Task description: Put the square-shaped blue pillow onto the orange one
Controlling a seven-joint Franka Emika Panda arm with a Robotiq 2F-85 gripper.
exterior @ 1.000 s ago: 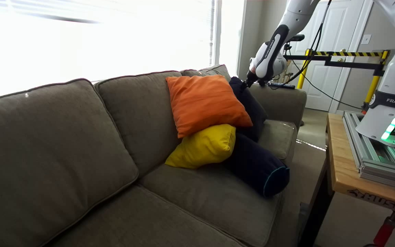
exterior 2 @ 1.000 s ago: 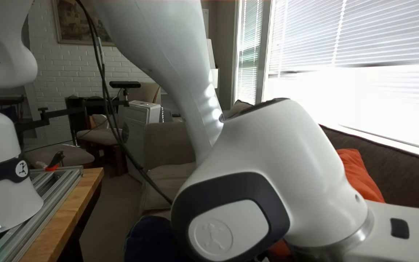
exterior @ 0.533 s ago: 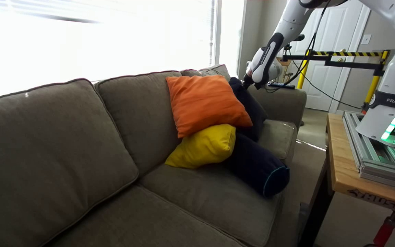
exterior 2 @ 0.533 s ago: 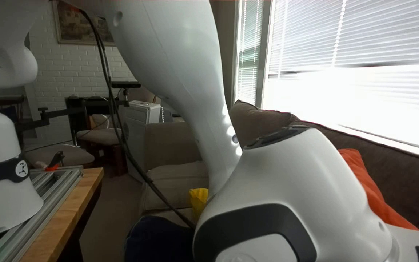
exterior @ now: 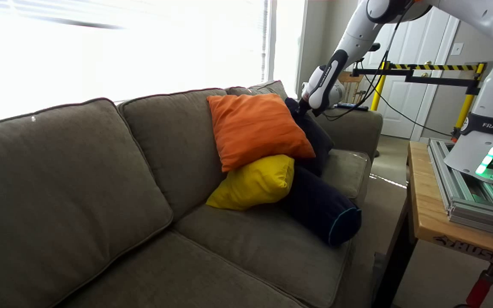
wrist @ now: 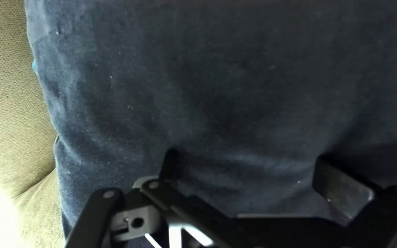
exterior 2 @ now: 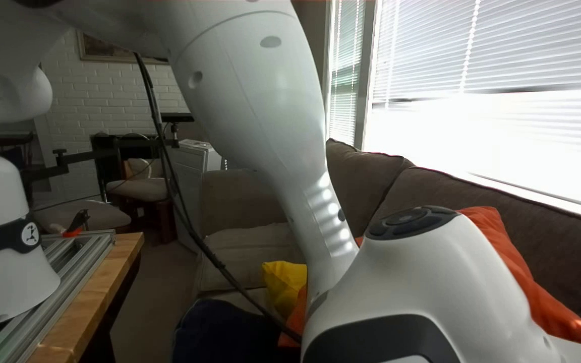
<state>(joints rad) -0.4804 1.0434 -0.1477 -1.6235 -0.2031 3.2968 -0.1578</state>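
Lowered, the spread pincer (wrist: 248,160) touches the square blue pillow (exterior: 316,136) on the sofa (exterior: 75,179).

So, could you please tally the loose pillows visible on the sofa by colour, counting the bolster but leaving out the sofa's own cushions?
Orange: 1 (orange pillow)
Yellow: 1 (yellow pillow)
Dark navy: 2 (square navy pillow and navy bolster)
Total: 4

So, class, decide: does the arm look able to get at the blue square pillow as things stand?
Probably yes: in the wrist view the gripper is open, right at the blue square pillow and seemingly touching it, with nothing seen in the way.
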